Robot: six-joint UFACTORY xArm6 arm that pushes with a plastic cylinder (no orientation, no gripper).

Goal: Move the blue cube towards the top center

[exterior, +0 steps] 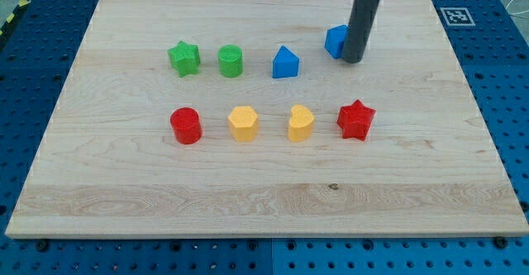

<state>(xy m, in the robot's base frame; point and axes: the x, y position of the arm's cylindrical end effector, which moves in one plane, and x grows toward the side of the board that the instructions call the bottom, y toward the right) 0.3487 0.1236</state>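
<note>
The blue cube (335, 40) sits near the view's top, right of centre, partly hidden behind my rod. My tip (353, 60) rests on the board against the cube's right side, touching or nearly touching it. The wooden board (264, 196) fills most of the view.
A blue house-shaped block (286, 63), a green cylinder (231, 61) and a green star (184, 58) form a row left of the cube. Below lie a red cylinder (186, 125), a yellow block (243, 123), a yellow heart (301, 122) and a red star (356, 119).
</note>
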